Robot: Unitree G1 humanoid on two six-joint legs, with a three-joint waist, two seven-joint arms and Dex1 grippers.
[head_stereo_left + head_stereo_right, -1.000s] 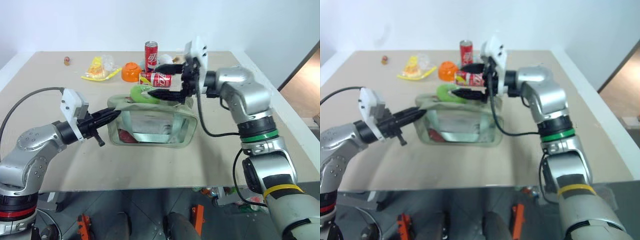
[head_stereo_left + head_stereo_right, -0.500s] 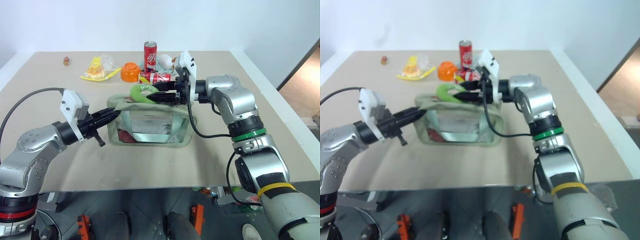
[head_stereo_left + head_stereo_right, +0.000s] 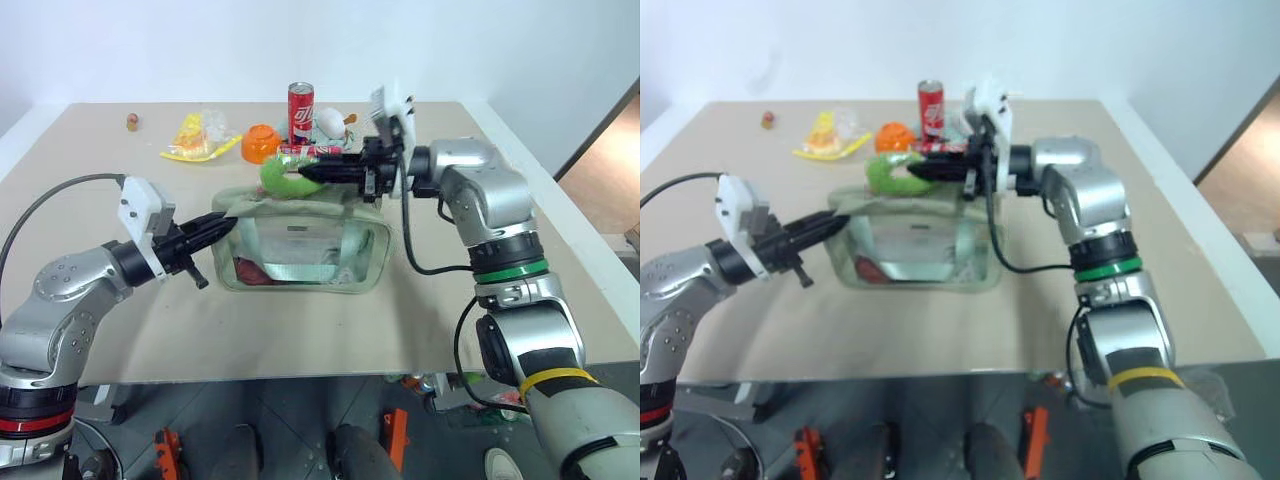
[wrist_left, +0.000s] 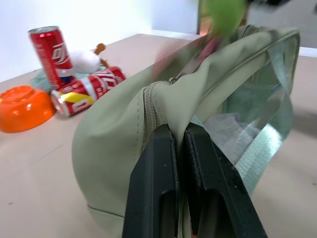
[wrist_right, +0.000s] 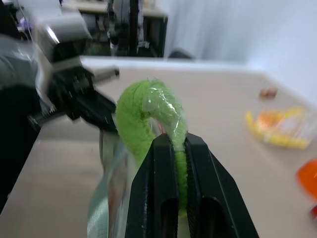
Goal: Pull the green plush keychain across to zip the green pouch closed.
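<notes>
— Where's the plush keychain (image 5: 148, 119)?

— Pinched in the closed right tool (image 3: 312, 173), above the pouch (image 3: 300, 240) mid-bench. Soft, light; hold near its ring.

— Left tool (image 3: 225, 224)?

— Clamped on the pouch's floppy fabric end.

Looks like a robotics lab or test room: plain white walls, a broad beige flat-topped table (image 3: 120, 330) with a raised white edge, grey tiled floor beneath it, and dark metal equipment stands (image 5: 130, 27) beyond the table's side edge.
</notes>
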